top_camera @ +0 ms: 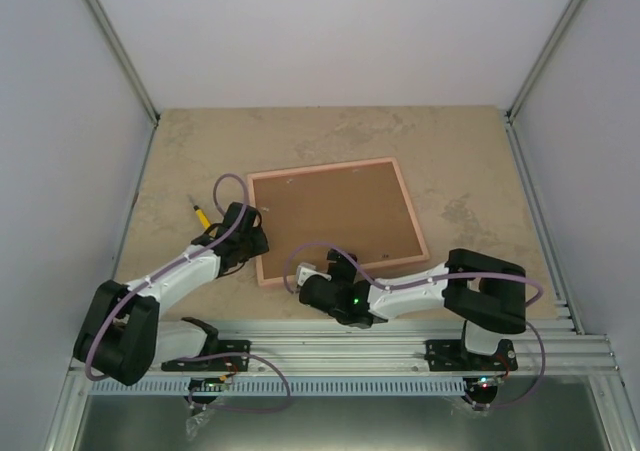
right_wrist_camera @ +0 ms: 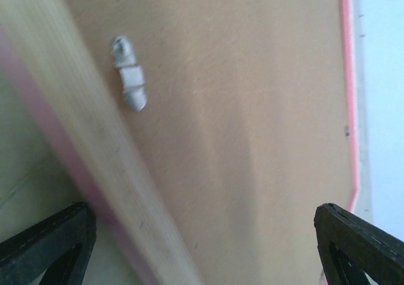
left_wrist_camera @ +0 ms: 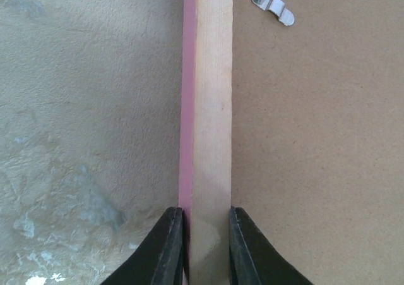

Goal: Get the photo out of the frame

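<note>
Arms [top_camera: 170, 266] stretch forward, left pincer [left_wrist_camera: 206, 217] nipping frame [left_wrist_camera: 211, 76] (right pincer [right_wrist_camera: 202, 217] agape).

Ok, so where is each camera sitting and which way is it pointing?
Top view: fixed above and behind the robot, looking down at the table, the back-up frame, left arm and right arm.
Left wrist: on the left arm, looking down along the frame's left rail; the left gripper pinches it.
Right wrist: on the right arm, looking down at the frame's near edge; the right gripper stands open.
Shared: all three show the frame's brown back.
</note>
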You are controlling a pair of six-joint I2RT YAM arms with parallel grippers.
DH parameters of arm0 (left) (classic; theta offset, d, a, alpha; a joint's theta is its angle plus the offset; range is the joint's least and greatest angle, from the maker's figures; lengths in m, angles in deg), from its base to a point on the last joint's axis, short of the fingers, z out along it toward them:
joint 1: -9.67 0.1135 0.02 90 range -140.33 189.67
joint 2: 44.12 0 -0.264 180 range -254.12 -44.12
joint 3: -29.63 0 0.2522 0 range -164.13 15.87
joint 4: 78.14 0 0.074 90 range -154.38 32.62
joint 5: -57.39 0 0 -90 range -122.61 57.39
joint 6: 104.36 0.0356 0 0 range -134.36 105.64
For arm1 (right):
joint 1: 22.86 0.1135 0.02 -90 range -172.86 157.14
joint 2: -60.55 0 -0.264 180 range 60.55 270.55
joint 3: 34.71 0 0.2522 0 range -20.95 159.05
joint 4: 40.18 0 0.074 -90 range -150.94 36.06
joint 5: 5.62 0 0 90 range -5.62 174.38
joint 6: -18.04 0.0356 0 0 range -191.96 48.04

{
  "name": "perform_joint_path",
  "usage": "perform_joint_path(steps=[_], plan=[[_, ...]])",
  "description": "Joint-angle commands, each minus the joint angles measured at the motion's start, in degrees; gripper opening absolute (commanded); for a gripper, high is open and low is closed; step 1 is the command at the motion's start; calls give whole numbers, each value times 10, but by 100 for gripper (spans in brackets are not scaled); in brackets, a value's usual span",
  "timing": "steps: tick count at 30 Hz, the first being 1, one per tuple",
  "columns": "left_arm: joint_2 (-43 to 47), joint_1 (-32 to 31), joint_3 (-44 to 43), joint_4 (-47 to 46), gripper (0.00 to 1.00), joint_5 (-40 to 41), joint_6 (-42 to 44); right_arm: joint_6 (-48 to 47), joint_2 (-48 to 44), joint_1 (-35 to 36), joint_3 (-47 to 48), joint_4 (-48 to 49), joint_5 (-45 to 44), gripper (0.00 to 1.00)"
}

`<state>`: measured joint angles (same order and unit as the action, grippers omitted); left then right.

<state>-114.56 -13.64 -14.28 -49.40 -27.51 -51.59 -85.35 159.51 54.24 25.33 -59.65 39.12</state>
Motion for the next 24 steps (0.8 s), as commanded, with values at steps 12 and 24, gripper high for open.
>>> perform_joint_path(steps=[12,24], plan=[[27,-12,-21,-45,0,-30,-15,-166,97,-21,-51,246,-124,89],[1,-13,-28,-51,0,-27,-12,-206,106,-23,-66,317,-125,49]])
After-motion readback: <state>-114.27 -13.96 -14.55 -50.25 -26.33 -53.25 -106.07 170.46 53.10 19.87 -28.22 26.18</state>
